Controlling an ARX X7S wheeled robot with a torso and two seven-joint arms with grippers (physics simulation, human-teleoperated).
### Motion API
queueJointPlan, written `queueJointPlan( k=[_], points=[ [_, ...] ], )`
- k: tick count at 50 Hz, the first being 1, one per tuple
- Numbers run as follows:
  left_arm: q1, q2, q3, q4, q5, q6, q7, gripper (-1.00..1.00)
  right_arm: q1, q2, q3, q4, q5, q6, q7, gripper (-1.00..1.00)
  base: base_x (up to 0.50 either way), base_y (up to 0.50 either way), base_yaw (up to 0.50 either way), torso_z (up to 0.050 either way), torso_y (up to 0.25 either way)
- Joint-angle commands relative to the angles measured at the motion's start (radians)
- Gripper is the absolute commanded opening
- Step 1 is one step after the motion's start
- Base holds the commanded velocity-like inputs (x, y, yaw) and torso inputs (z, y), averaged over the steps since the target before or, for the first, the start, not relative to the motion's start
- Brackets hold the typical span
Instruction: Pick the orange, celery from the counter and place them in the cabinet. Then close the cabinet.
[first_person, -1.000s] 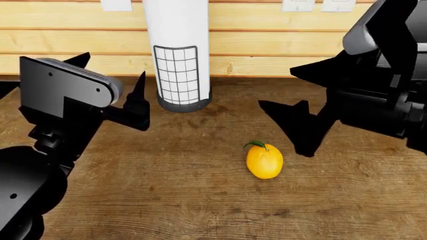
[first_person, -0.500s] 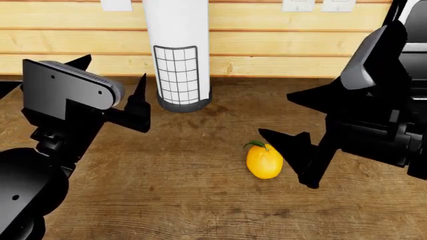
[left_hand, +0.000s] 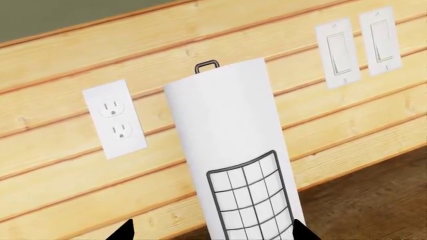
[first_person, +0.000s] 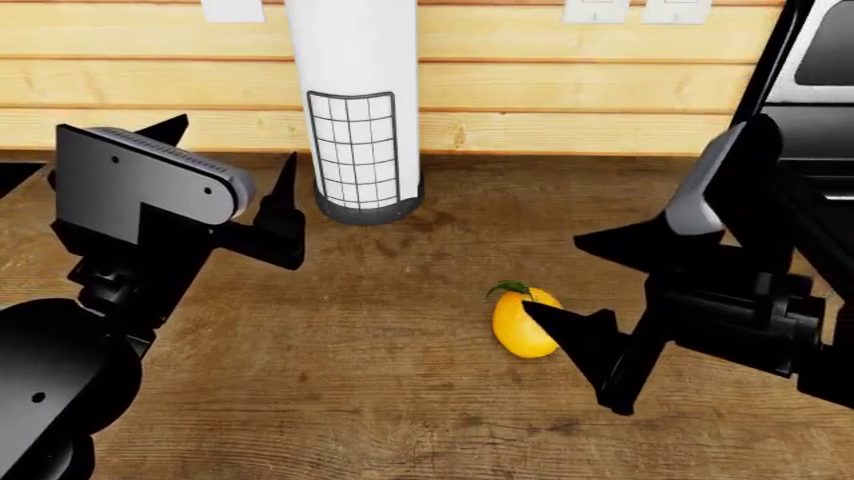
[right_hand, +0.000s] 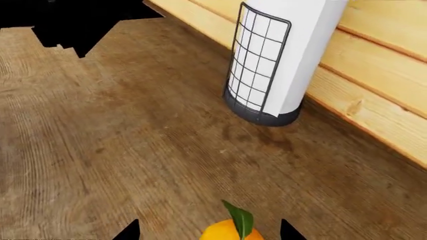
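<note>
The orange (first_person: 521, 325) lies on the brown wood counter (first_person: 360, 390), its green leaf toward the wall. My right gripper (first_person: 554, 275) is open and low over the counter, with one fingertip (first_person: 534, 308) in front of the fruit. In the right wrist view the orange (right_hand: 225, 234) shows between the two fingertips of the right gripper (right_hand: 210, 231), apart from both. My left gripper (first_person: 230, 142) is open and empty at the left, facing the wall. The celery and the cabinet are out of view.
A white paper towel roll (first_person: 354, 100) in a wire holder stands against the plank wall, straight ahead of the left gripper (left_hand: 213, 231). An outlet (left_hand: 115, 119) and switches (left_hand: 359, 45) are on the wall. A black and grey appliance (first_person: 817, 70) sits at back right.
My right gripper has come down and toward me, from above the counter to near the orange, but its fingers do not yet straddle the fruit. The left arm has barely shifted.
</note>
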Motion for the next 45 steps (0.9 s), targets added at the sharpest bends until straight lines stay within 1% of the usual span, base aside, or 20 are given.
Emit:
queueJointPlan(
  k=[1,9,17,24,33,39,45],
  points=[
    [-0.004,0.000,0.008,-0.001,-0.002,-0.002,-0.004,1.00,-0.046,-0.005,-0.021,0.032,-0.058,-0.022,0.004,1.00,0.00,0.00,0.00,0.000,0.000],
    [-0.011,-0.001,0.008,0.001,-0.007,-0.006,-0.005,1.00,-0.052,-0.023,-0.041,0.059,-0.100,-0.027,0.019,1.00,0.00,0.00,0.00,0.000,0.000],
    [-0.007,0.000,0.010,-0.001,-0.008,-0.001,-0.007,1.00,-0.033,-0.084,-0.084,0.125,-0.165,-0.030,0.025,1.00,0.00,0.00,0.00,0.000,0.000],
    [-0.004,-0.003,0.004,0.002,-0.012,-0.002,-0.010,1.00,-0.009,-0.124,-0.120,0.164,-0.200,-0.020,0.013,1.00,0.00,0.00,0.00,0.000,0.000],
    [0.005,-0.005,0.007,-0.010,-0.008,0.017,-0.007,1.00,0.024,-0.190,-0.200,0.240,-0.280,-0.016,-0.035,1.00,0.00,0.00,0.00,0.000,0.000],
    [0.010,-0.008,0.005,-0.015,-0.007,0.024,-0.007,1.00,0.021,-0.205,-0.224,0.249,-0.291,-0.018,-0.056,1.00,0.00,0.00,0.00,0.000,0.000],
    [0.013,-0.010,0.004,-0.020,-0.006,0.032,-0.006,1.00,0.006,-0.195,-0.232,0.242,-0.281,-0.020,-0.078,1.00,0.00,0.00,0.00,0.000,0.000]
  ],
)
